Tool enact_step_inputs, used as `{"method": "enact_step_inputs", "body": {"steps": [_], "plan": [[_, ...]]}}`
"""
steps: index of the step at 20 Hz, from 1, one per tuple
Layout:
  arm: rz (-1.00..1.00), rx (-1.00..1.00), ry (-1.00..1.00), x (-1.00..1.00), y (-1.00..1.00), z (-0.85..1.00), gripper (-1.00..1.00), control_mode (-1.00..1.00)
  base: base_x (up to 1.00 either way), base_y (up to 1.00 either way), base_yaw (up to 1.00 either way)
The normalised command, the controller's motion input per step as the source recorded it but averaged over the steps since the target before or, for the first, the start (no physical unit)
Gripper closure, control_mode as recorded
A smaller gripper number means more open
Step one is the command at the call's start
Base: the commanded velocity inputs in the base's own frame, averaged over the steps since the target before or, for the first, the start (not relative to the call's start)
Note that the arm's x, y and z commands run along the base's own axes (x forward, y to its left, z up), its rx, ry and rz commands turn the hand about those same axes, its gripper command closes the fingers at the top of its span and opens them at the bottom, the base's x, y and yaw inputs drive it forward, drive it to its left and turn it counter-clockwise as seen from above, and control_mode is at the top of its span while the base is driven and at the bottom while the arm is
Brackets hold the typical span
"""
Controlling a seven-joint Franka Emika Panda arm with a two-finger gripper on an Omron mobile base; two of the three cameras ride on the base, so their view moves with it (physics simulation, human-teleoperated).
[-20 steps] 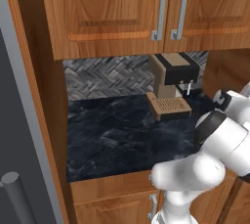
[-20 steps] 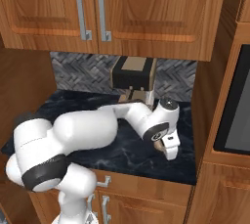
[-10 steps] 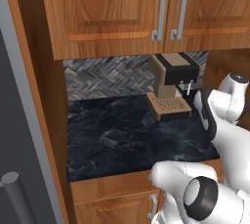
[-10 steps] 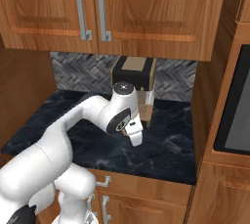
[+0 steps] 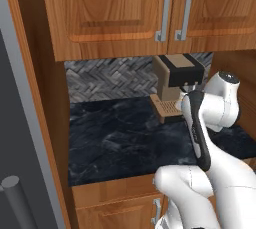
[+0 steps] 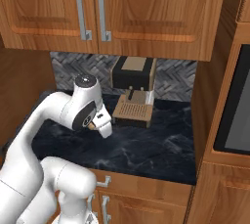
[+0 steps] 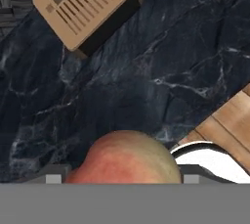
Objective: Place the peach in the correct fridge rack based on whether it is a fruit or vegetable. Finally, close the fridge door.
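Peach up over the countertop, gripped in the jaws.
Wood cabinets (image 6: 112,12) at twelve o'clock, dark marble counter (image 5: 120,133) below; tan coffee machine (image 6: 133,91) toward the back wall, its slotted tray at eleven o'clock in the hand view. Gripper (image 6: 93,126) above the counter, jaws clamped on the peach (image 7: 128,162), pinkish-red, fading yellow-green at two o'clock.

glossy white arm (image 5: 220,108) — rounded links, dark joints
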Motion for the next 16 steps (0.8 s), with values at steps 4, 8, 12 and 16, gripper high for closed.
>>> {"method": "enact_step_inputs", "body": {"steps": [4,8,12,16], "plan": [[0.25,-0.05,0.0,0.09,0.9,0.26,1.0,-1.0,0.0,0.0,0.0],[0.0,0.0,0.0,0.0,0.03,0.0,1.0,1.0,-0.01,0.0,0.0],[0.0,0.0,0.0,0.0,0.0,0.0,1.0,1.0,-0.79,0.0,0.13],[0.0,0.0,0.0,0.0,0.0,0.0,1.0,1.0,-1.0,0.0,0.28]]}}
